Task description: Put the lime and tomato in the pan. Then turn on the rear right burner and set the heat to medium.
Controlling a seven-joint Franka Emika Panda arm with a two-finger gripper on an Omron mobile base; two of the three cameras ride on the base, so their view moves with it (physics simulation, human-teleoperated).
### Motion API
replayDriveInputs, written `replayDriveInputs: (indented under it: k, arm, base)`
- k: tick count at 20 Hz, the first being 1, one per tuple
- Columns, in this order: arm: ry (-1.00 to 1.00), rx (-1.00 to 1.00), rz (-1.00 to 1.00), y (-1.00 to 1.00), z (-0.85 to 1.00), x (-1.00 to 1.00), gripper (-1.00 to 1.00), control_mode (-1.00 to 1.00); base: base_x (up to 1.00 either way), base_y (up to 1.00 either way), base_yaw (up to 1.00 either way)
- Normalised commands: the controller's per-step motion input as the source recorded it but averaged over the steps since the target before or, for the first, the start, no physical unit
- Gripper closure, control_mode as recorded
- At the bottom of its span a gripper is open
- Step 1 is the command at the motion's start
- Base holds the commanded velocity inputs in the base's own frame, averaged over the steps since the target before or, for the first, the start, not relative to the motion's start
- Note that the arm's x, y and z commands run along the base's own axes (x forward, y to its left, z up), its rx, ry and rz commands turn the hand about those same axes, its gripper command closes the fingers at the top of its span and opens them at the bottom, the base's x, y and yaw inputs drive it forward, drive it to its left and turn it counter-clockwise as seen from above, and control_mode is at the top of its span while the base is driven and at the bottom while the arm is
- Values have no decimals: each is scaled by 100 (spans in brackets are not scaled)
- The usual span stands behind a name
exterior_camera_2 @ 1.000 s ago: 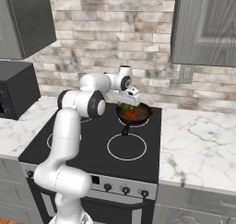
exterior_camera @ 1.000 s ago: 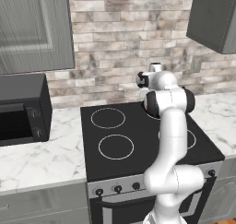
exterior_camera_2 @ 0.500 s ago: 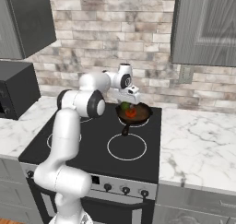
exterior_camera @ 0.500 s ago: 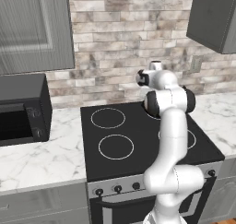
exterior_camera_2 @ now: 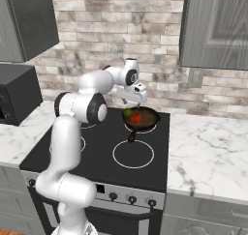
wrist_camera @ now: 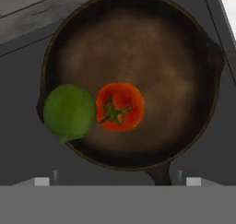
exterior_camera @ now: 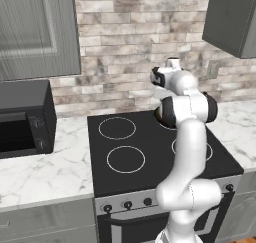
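Behind the arm's left shoulder, in the left base view, the black cooktop (exterior_camera: 150, 152) is seen with its white rings, while the pan is largely masked by the white arm; the knob row (exterior_camera: 127, 204) along the stove front is left untouched. Any swing down toward those knobs is judged a risk, since the elbow sits close over the right-hand rings.

Over in the right base view, the end effector (exterior_camera_2: 136, 96) is held just above the pan (exterior_camera_2: 141, 118), which rests on the rear right burner. The lime (exterior_camera_2: 128, 112) and the tomato (exterior_camera_2: 136, 117) are seen inside it, touching. The knobs (exterior_camera_2: 131, 199) are well apart from the hand, so a long reach is called for, and the wrong knob could easily be chosen or medium overshot.

Down the hand view, the end effector is spread wide and nothing is held. The tomato (wrist_camera: 120, 106) lies near the middle of the pan (wrist_camera: 184, 71); the lime (wrist_camera: 69, 111) is pressed against the rim and appears to overhang it. A nudge to the pan handle during withdrawal could tip the lime out.
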Motion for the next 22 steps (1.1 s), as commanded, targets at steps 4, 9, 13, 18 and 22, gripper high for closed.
replayDriveInputs:
  k: [4, 9, 13, 18, 22]
  arm:
    - [-16, 0, 0, 0, 4, -97, -100, -100]
    - [-29, 0, 1, 0, 0, -100, -100, -100]
    - [-27, 0, 1, 0, 0, -99, -100, -100]
    - [-19, 0, 6, 0, 12, -70, -100, -100]
    - [-6, 0, 18, 0, 37, -62, -100, -100]
  base:
    - [0, 0, 0]
    - [0, 0, 0]
    - [0, 0, 0]
    - [0, 0, 0]
    - [0, 0, 0]
